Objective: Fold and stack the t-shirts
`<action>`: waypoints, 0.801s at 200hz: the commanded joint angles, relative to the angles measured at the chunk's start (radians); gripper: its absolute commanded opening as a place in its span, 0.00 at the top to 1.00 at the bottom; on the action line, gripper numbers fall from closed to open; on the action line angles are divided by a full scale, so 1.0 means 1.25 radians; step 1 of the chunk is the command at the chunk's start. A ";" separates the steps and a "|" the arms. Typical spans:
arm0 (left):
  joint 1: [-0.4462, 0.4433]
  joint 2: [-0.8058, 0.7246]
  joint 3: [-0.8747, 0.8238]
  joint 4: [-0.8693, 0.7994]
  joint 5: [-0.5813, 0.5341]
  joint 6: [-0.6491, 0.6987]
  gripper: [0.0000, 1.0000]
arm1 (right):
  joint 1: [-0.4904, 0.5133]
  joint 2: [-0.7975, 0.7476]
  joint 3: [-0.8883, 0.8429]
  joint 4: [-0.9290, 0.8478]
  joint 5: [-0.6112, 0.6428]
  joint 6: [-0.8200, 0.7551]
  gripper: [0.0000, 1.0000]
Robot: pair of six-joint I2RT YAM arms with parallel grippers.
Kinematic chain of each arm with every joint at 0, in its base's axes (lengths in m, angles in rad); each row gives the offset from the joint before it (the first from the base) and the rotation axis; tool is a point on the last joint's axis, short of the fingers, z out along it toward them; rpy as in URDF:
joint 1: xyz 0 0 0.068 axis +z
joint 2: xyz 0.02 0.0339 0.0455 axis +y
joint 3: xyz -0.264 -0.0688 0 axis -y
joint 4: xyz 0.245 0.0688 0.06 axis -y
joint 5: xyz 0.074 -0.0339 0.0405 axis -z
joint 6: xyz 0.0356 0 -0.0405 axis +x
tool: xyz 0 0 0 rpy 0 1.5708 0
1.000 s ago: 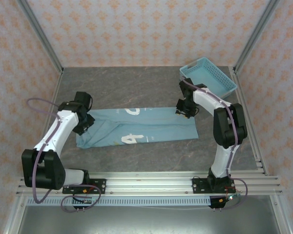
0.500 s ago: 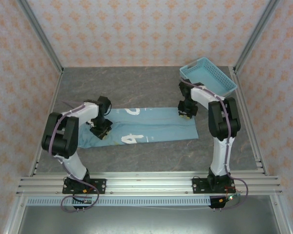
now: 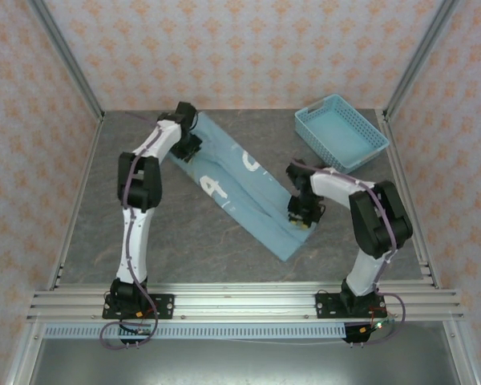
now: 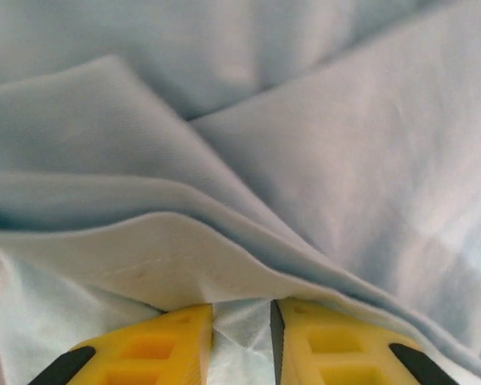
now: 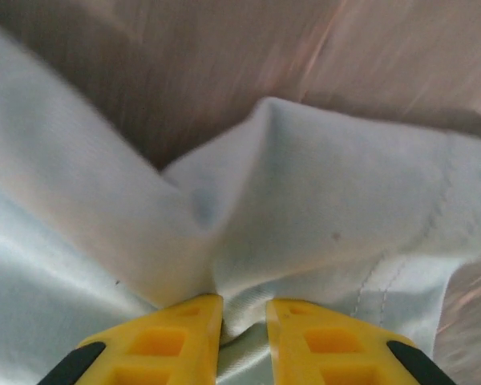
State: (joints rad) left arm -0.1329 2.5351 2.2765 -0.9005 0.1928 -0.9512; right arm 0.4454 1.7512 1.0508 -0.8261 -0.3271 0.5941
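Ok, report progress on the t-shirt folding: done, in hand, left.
Done: the soft teal-blue cloth t-shirt looks folded lengthwise into a long strip, lying diagonally on the grey table. In hand: the left gripper and the right gripper each pinch one end of it. Left: the crosswise folds into a small rectangle, then stacking.

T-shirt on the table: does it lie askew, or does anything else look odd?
Yes. The t-shirt, folded into a long band, runs diagonally from far left to near right, not square to the table edges. The left gripper pinches its far end, the right gripper its near end. Nothing looks torn.
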 commanded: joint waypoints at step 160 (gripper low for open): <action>-0.090 -0.280 -0.113 0.043 0.147 0.092 0.48 | 0.010 -0.228 0.023 0.019 -0.079 0.237 0.54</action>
State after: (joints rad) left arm -0.2180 2.4516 2.4241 -0.7696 0.3305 -0.9340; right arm 0.5335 1.5471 1.0931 -0.7082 -0.4541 0.9928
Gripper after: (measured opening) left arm 0.527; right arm 0.457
